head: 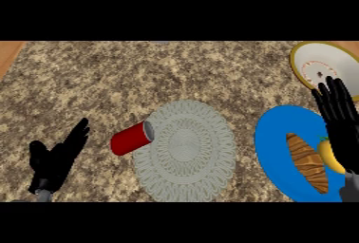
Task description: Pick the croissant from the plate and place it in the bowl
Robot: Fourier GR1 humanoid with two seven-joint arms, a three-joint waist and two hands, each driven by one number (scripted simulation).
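Hovering over the plate (pixel 263 142) rim — croissant (pixel 307 162) beside it, bowl (pixel 308 60) just beyond — the right robot hand (pixel 342 130) is released.

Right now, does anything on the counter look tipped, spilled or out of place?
Yes: the red cup lies on its side at the left edge of the grey mat, not standing. No spill shows; nothing else stands out.
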